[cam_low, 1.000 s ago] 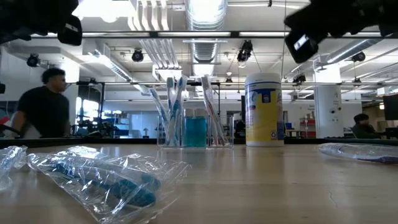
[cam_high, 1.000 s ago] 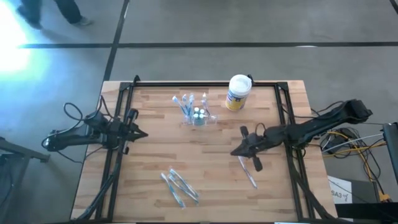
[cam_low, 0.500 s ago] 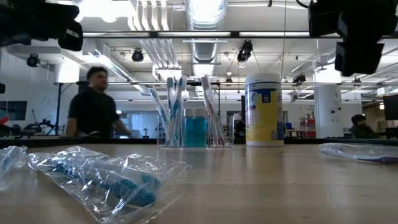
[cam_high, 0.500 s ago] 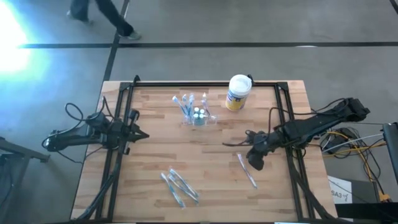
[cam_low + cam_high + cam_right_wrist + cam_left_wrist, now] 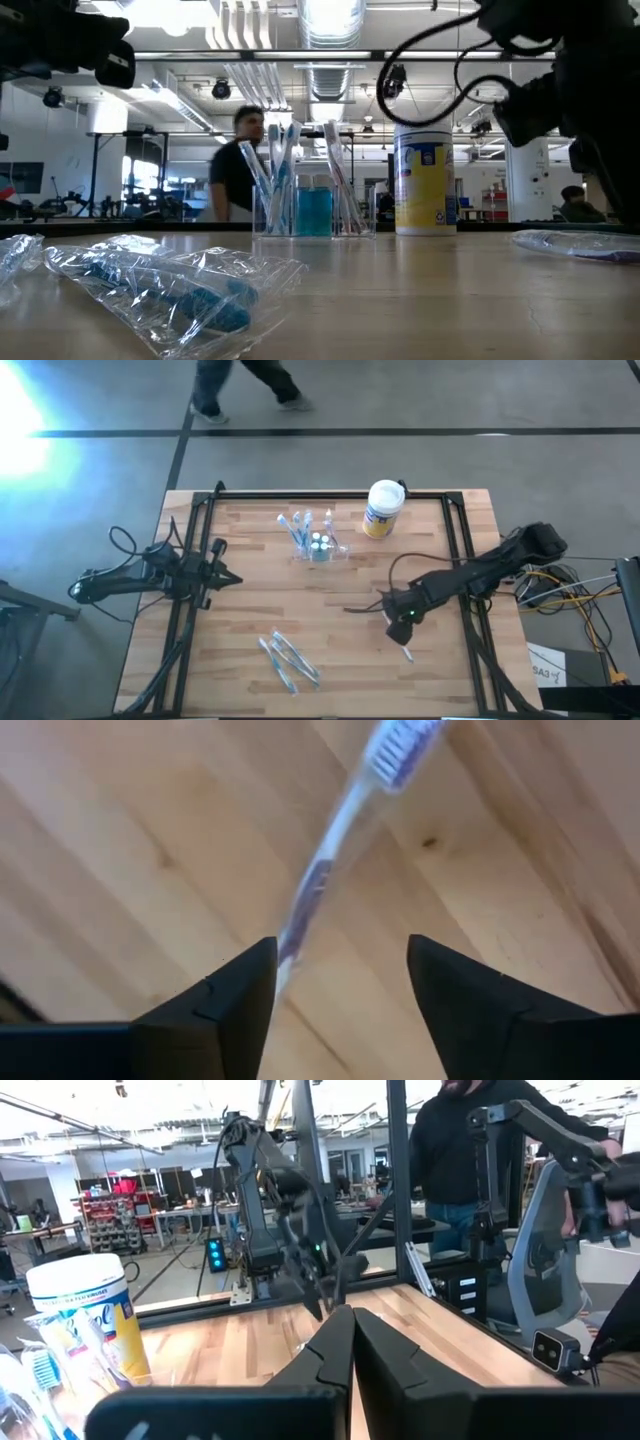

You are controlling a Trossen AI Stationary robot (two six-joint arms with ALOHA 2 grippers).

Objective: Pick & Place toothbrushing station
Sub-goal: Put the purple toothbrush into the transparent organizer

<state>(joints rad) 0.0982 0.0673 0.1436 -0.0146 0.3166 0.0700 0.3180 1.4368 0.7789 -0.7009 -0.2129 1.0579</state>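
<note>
Right gripper point(image 5: 340, 985) hovering over a wrapped toothbrush point(image 5: 330, 870), fingers spread.
I'm seeing the toothbrushing station point(image 5: 316, 546) standing at the table's point(image 5: 250, 610) far middle, beside the canister point(image 5: 382, 508); left gripper point(image 5: 222, 573) is sitting closed, empty.

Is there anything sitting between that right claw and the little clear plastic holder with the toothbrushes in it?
Nothing visible does. The right gripper hangs open over a wrapped purple toothbrush lying on the wooden table. Bare wood lies between it and the clear plastic toothbrush holder. The white cylindrical canister stands off to one side of that line.
</note>
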